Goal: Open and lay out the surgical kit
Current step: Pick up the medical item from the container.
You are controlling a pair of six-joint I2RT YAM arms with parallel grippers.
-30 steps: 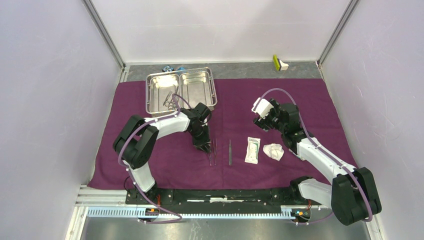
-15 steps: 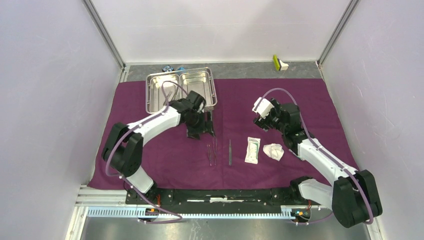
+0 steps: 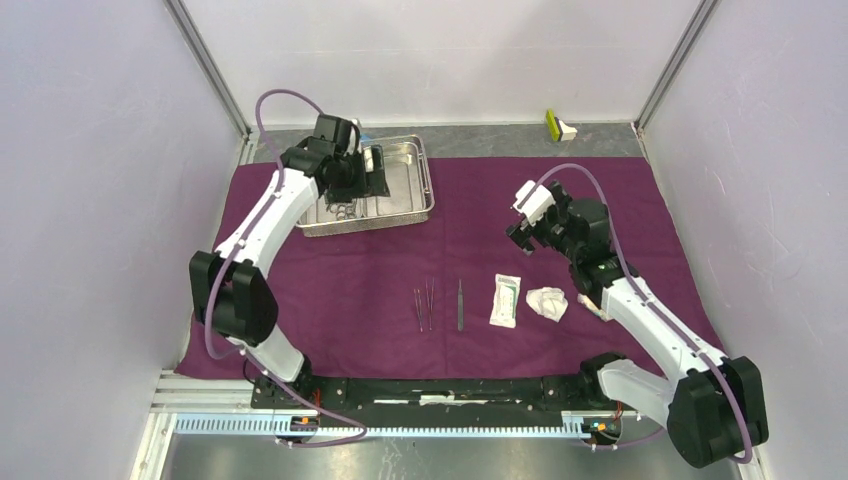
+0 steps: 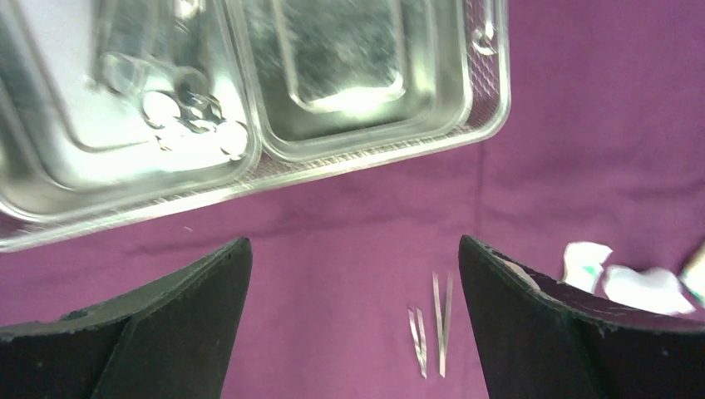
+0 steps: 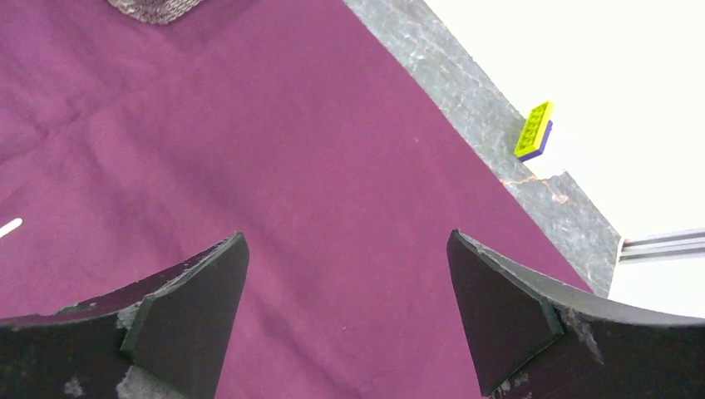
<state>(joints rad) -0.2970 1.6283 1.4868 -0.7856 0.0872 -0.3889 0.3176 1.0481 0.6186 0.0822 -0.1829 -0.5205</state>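
The purple cloth [image 3: 480, 200] lies spread flat on the table. The steel tray [image 3: 425, 175] stands at its back left, with ring-handled instruments [image 3: 340, 207] in its left compartment. Near the front lie, in a row, two tweezers [image 3: 424, 305], slim forceps [image 3: 460, 305], a white packet [image 3: 505, 300] and gauze [image 3: 547, 302]. My left gripper [image 3: 365, 170] hangs open and empty over the tray. In the left wrist view, the gripper [image 4: 351, 241] frames bare cloth, with the tray [image 4: 366, 154] above and the tweezers [image 4: 432, 328] below. My right gripper [image 3: 522, 228] hovers open and empty over cloth [image 5: 249, 150], its fingers [image 5: 346, 234] wide apart.
A yellow-green block [image 3: 556, 125] sits on the grey table strip at the back right and also shows as the block [image 5: 534, 129] in the right wrist view. White walls close in the left, right and back sides. The arm bases stand at the near edge.
My left gripper opened, left the tweezers lying on the cloth, and swung back and left to above the tray. My right gripper opened a little wider and barely shifted.
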